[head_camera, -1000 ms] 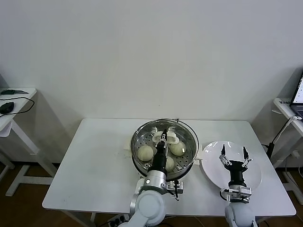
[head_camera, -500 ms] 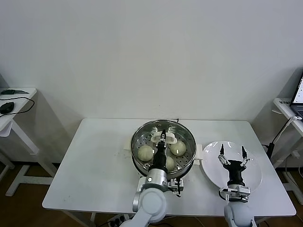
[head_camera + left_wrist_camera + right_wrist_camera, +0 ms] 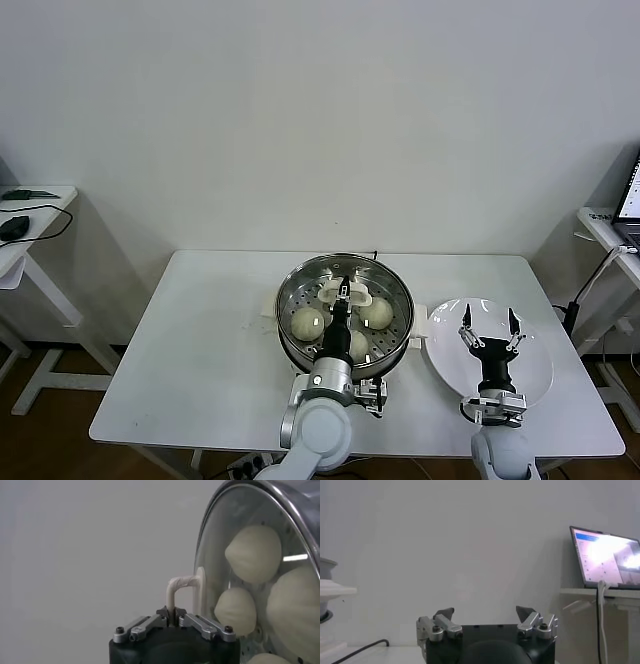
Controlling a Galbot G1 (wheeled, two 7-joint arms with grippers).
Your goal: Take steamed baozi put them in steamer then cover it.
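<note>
The steamer (image 3: 285,300) stands mid-table on its cream base, with three baozi visible inside, such as the one at the left (image 3: 307,322) and the one at the right (image 3: 376,313). The clear glass cover (image 3: 395,290) lies over the steamer. My left gripper (image 3: 343,291) is shut on its cream handle (image 3: 355,297). In the left wrist view the fingertips (image 3: 173,614) pinch the handle (image 3: 182,582), and baozi (image 3: 253,552) show through the glass. My right gripper (image 3: 488,316) is open and empty above the white plate (image 3: 535,375).
The white plate lies right of the steamer, near the table's right edge. A laptop (image 3: 607,557) stands on a side table farther right. A side desk with a mouse (image 3: 14,228) is at the far left. Bare tabletop (image 3: 200,340) lies left of the steamer.
My left gripper has moved the cover slightly down and to the left, so that it sits centred over the steamer. The right gripper has shifted only a little.
</note>
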